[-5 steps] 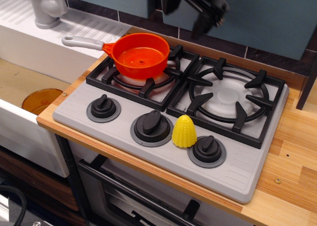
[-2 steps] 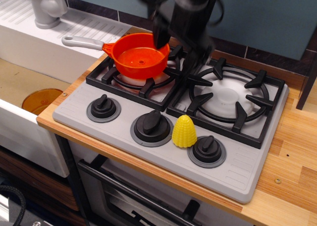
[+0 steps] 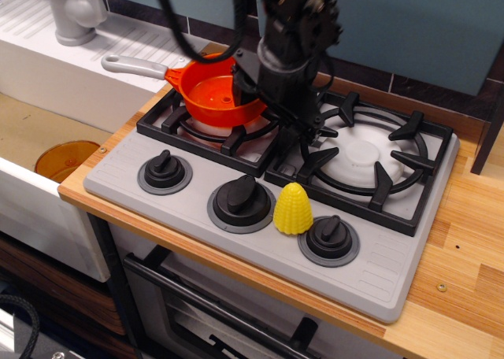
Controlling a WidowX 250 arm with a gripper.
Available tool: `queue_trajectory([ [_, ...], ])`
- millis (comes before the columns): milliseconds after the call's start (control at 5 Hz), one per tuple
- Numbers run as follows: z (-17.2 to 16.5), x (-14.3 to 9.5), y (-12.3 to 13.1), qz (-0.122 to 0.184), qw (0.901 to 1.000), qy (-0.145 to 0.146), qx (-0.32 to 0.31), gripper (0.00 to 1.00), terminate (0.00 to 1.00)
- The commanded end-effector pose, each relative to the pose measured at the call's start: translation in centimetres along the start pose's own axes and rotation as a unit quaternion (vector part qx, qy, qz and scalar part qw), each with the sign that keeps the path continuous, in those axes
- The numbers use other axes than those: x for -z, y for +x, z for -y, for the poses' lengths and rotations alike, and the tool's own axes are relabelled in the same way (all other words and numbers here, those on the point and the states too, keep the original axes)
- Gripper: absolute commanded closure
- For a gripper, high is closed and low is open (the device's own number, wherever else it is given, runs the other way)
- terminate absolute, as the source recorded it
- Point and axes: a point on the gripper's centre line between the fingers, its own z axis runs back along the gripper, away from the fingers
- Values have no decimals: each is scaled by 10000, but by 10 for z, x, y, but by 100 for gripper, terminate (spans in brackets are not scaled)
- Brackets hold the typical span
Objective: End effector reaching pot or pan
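**Gripper down at the saucepan's right rim**

The orange saucepan (image 3: 213, 98) is seen on the left rear burner grate of the toy stove (image 3: 260, 209), with its light grey handle (image 3: 134, 64) pointing up and to the left, towards the sink. The black gripper (image 3: 264, 99) is placed at the pan's right rim, and part of that rim is hidden behind it. The jaws stand wide apart, though the dark fingers merge with the black grate and the arm body; contact with the rim cannot be confirmed.

The pan is judged to be light, thin-walled moulded plastic: stiff enough to be pinched, but smooth and likely to slip or tilt if only lightly gripped. It appears empty. Two holds are suggested: the rim wall, taken with one finger inside and one outside, or the handle near its joint with the bowl. A hold far out on the handle would be expected to let the bowl swing. Because so little weight is involved, the pan could easily be pushed across the grate by a glancing touch.

A yellow corn cob (image 3: 293, 209) stands among the knobs at the front, well apart from the pan.
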Motion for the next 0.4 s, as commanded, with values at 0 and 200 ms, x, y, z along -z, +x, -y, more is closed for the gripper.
queue_trajectory([
  [0, 0, -1, 7, 269, 9996, 92, -34, 0, 0],
  [200, 0, -1, 7, 269, 9996, 92, -34, 0, 100],
])
